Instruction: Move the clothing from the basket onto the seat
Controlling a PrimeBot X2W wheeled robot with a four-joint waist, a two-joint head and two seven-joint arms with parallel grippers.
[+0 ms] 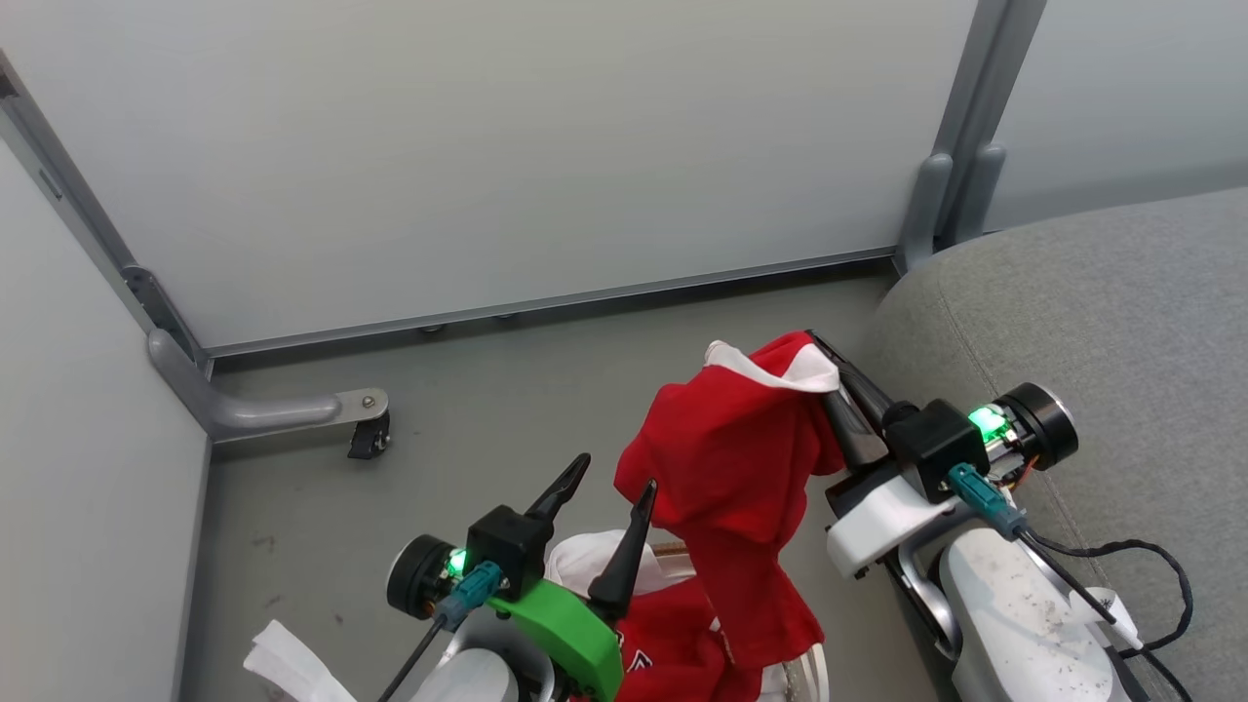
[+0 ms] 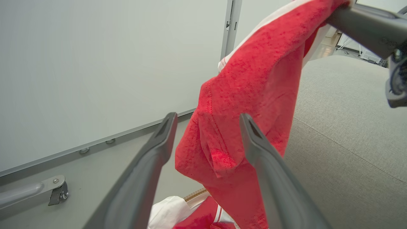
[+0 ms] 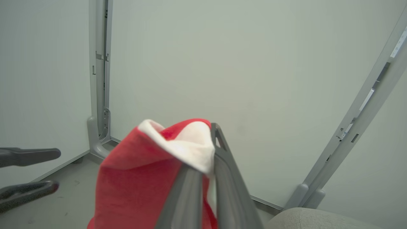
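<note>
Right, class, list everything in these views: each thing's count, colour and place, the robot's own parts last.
seat: one, grey, right side
basket: one, white with brown rim, bottom centre
hanging garment: one, red with white trim, above the basket, beside the seat
second garment: one, red with white stripes, in the basket
partition panels: three, pale grey, behind and left
caster foot: one, grey, on the floor, left
left claw: one, dark, open, beside the hanging garment
right claw: one, dark, shut on the hanging garment

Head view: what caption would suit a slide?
Right pincer holds a soft red white-trimmed garment up beside the grey fabric seat.
</note>
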